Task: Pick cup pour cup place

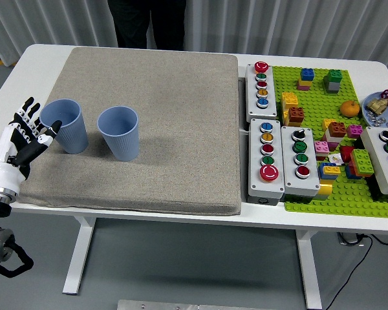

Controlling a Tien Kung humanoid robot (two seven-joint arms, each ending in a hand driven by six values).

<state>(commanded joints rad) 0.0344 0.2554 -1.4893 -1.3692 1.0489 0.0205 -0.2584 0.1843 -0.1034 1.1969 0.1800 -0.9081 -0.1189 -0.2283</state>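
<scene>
Two blue ribbed cups stand upright on the grey mat (155,123). The left cup (66,126) is near the mat's left edge and the right cup (119,133) stands just beside it. My left hand (27,137) is open, fingers spread, right next to the left cup's left side; I cannot tell if the fingertips touch it. It holds nothing. My right hand is out of view.
Grey button boxes (266,152) stand to the right of the mat. A green baseplate (349,194) with loose bricks and an orange fruit (350,108) fills the right side. A person in dark clothes (147,22) stands at the far edge.
</scene>
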